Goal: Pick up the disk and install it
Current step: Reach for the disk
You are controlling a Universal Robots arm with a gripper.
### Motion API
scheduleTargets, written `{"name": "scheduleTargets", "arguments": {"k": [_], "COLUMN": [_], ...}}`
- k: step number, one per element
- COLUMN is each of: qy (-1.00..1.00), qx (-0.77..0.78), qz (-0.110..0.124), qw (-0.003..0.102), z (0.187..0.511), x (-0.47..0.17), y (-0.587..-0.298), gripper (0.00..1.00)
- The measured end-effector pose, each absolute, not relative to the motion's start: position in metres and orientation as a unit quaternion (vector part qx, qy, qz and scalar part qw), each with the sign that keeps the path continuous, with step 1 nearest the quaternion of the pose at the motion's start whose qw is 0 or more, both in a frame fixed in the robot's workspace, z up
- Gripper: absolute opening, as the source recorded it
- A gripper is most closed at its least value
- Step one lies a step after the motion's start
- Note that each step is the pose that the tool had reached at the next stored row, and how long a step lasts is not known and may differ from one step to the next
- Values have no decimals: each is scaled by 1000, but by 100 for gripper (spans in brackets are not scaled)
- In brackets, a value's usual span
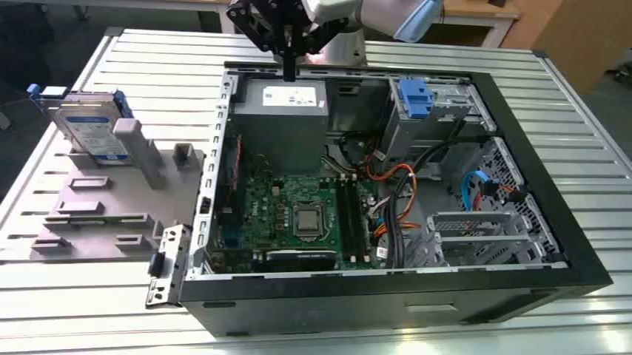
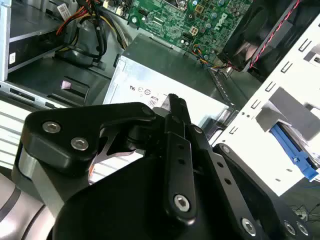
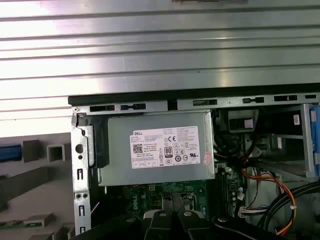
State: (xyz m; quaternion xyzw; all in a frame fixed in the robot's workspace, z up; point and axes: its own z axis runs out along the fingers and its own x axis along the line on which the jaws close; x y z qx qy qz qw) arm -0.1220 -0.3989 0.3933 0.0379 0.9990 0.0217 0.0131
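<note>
Surface: open computer case (image 1: 395, 285) is laid on slatted metal table (image 1: 578, 111); disk (image 1: 89, 126) is stood upright in grey fixture (image 1: 99, 200) alongside | Room: wooden furniture (image 1: 558, 29) is seen behind | Gripper (image 1: 289, 74): closed on nothing, held over power supply (image 1: 280, 115)

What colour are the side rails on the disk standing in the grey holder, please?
Blue, on both edges of the disk; clearest in the exterior view.

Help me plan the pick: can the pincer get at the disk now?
Probably yes: the disk stands upright in a holder outside the case, top uncovered; the pincer hangs above the case.
</note>
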Motion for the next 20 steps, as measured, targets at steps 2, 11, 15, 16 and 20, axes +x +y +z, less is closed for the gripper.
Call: {"name": "scheduleTargets", "arguments": {"k": [2,11,15,16,20], "qy": [999,999,999,999,999], "qx": [38,38,38,38,38], "qz": [22,22,22,22,22], "qw": [13,13,13,13,13], "z": [393,393,393,393,393], "x": [-122,-123,-126,-128,-133], "y": [-399,-399,-399,-399,-399], "gripper": [11,11,11,11,11]}}
